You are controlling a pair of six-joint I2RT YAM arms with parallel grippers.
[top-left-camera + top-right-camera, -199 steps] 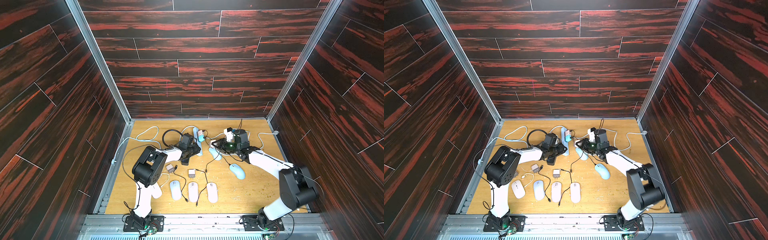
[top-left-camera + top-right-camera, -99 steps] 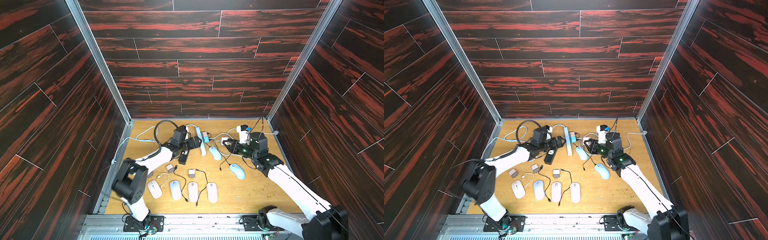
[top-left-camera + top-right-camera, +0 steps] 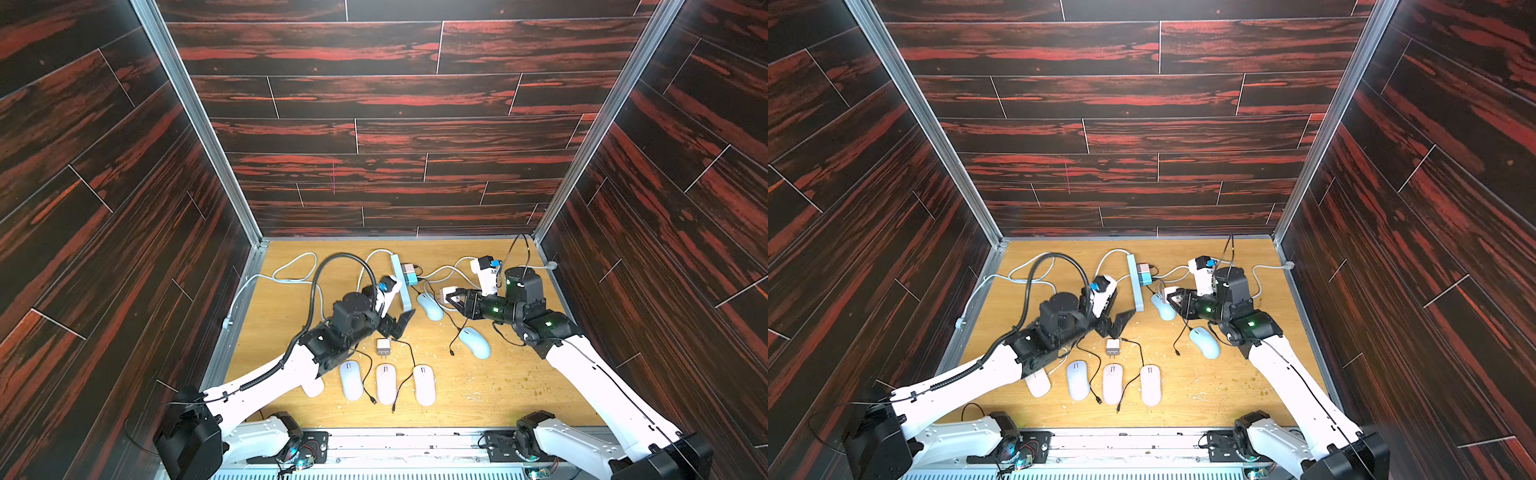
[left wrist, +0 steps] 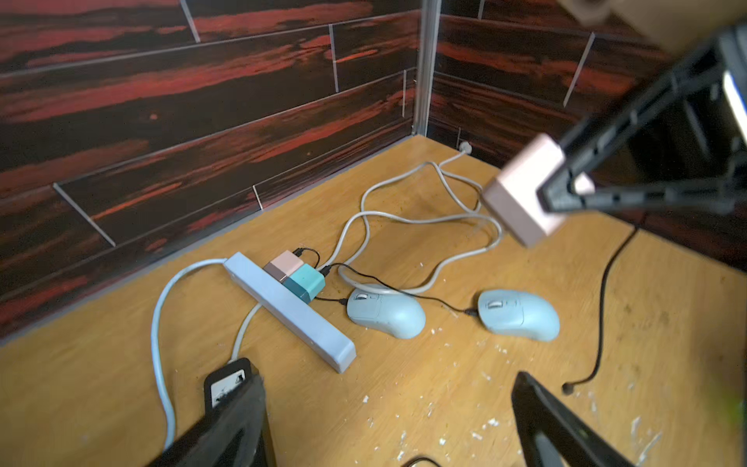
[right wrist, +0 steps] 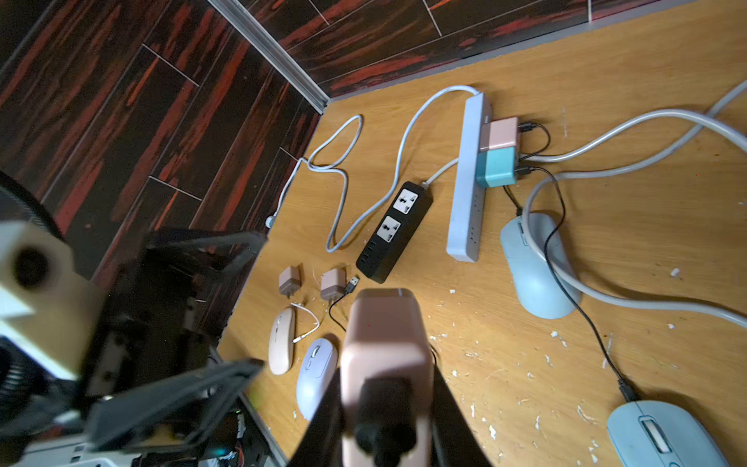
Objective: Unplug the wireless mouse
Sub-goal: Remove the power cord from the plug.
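The table [image 3: 498,395] carries everything. On it the pale strip [image 4: 291,311] holds a pink charger [image 4: 283,263] and a teal charger [image 4: 307,283], plugged in side by side near its far end. Black leads run from them to two blue mice [image 4: 386,309] lying just beside the strip. A black strip [image 5: 394,230] lies on its other side. Four mice [image 3: 386,382] line the front. My right gripper [image 3: 452,297] is clamped on a third charger [image 5: 384,343], clear of the table, its lead dangling. My left gripper [image 4: 376,376] is spread wide near the pale strip's end.
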